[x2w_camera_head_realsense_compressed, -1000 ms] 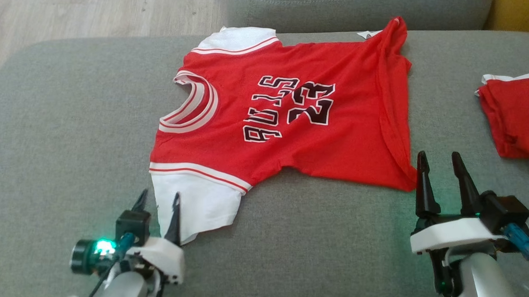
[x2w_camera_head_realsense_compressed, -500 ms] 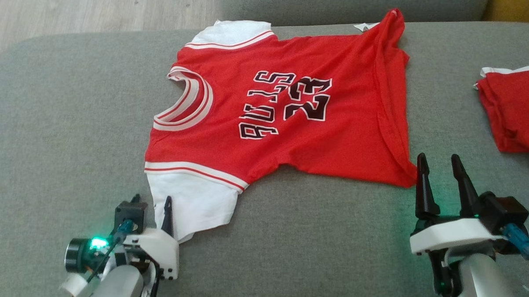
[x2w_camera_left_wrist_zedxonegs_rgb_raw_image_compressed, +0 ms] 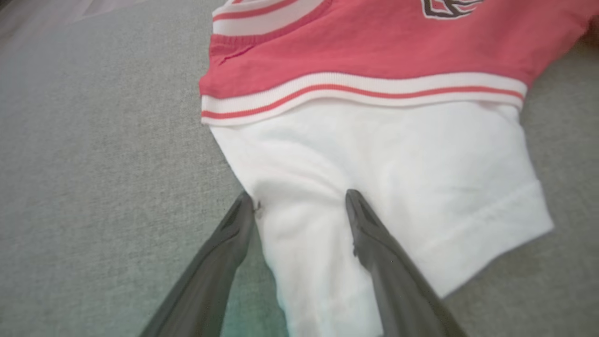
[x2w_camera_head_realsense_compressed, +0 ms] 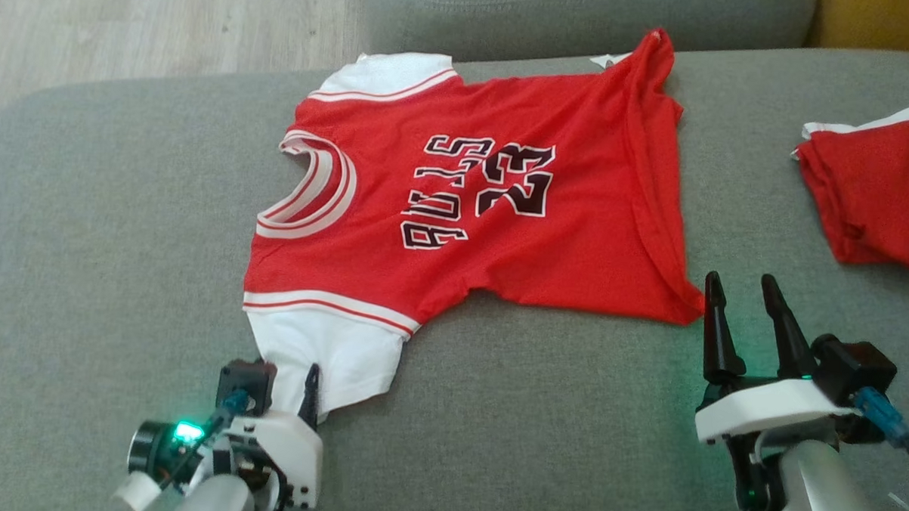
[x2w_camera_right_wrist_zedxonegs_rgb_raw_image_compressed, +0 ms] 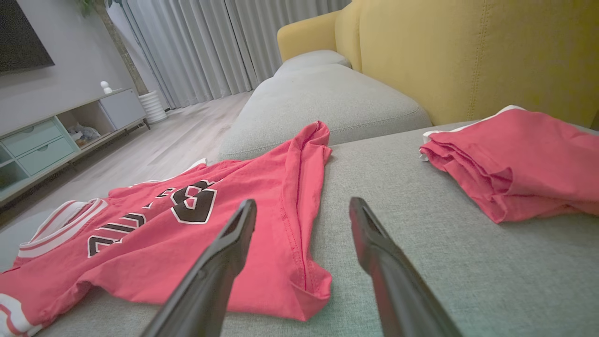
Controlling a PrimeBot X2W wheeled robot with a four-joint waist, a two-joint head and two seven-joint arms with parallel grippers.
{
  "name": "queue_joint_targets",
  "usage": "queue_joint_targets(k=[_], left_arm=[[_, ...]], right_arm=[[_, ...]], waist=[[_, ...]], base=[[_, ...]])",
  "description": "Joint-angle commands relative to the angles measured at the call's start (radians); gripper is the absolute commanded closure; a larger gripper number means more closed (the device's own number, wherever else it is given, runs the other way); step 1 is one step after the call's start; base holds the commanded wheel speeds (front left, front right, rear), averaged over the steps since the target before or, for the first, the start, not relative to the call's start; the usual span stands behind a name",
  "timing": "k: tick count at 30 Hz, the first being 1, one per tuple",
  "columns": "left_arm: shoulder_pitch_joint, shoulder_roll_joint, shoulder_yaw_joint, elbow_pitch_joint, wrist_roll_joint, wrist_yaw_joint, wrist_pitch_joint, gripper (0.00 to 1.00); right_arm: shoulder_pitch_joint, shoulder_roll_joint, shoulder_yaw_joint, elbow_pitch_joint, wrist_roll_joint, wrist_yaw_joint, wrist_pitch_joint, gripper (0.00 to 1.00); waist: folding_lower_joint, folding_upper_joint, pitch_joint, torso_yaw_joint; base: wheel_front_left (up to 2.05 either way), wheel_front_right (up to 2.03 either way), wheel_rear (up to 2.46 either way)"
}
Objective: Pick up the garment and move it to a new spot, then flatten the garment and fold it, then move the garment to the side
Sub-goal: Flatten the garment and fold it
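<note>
Your left gripper, seven o'clock of the garment, straddles its white sleeve, jaws apart; your right gripper, four o'clock, is spread and empty.

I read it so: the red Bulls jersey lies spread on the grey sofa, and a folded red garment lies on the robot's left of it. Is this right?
One thing is wrong: the folded red garment lies on the robot's right of the Bulls jersey, not its left, as the head view shows. The jersey does lie spread on the grey sofa.
</note>
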Motion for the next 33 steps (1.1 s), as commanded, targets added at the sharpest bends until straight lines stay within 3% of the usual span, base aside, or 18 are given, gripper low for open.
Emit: queue_joint_targets(k=[1,20,22,23,24,25,29,33], left_arm=[[0.008,0.029,0.019,-0.022,-0.005,0.004,0.015,0.0],[0.07,0.086,0.002,-0.161,-0.036,0.02,0.165,0.0],[0.074,0.085,0.01,-0.159,-0.054,0.021,0.185,0.14],[0.076,0.084,0.012,-0.156,-0.064,0.02,0.197,0.37],[0.076,0.086,0.013,-0.153,-0.069,0.018,0.206,0.53],[0.074,0.088,0.015,-0.151,-0.073,0.017,0.209,1.0],[0.065,0.091,0.025,-0.155,-0.078,0.015,0.189,1.0],[0.041,0.086,0.056,-0.186,-0.071,0.037,0.092,1.0]], right_arm=[[-0.027,-0.002,0.025,-0.025,0.008,-0.001,-0.011,0.0],[-0.029,-0.002,0.044,-0.026,0.045,-0.001,-0.011,0.0],[-0.03,-0.002,0.042,-0.027,0.044,-0.001,-0.011,0.0],[-0.03,-0.002,0.041,-0.028,0.043,-0.001,-0.011,0.0],[-0.031,-0.002,0.039,-0.029,0.043,-0.001,-0.011,0.0],[-0.031,-0.002,0.038,-0.03,0.042,-0.001,-0.011,0.0],[-0.032,-0.002,0.037,-0.032,0.041,-0.001,-0.011,0.0],[-0.031,-0.002,0.028,-0.028,0.04,-0.001,-0.011,0.0]], waist=[[0.0,-0.0001,-0.011,0.003],[0.0,-0.0001,-0.014,0.001],[0.0,-0.0001,-0.012,-0.003],[0.0,-0.0001,-0.011,-0.005],[0.0,-0.0001,-0.009,-0.006],[0.0,-0.0001,-0.008,-0.007],[0.0,-0.0001,-0.002,-0.011],[0.0,-0.0001,0.005,-0.01]], base=[[0.0,0.0,0.0],[0.0,0.0,0.0],[0.0,0.0,0.0],[0.0,0.0,0.0],[0.0,0.0,0.0],[0.0,0.0,0.0],[0.0,0.0,0.0],[0.0,0.0,0.0]])
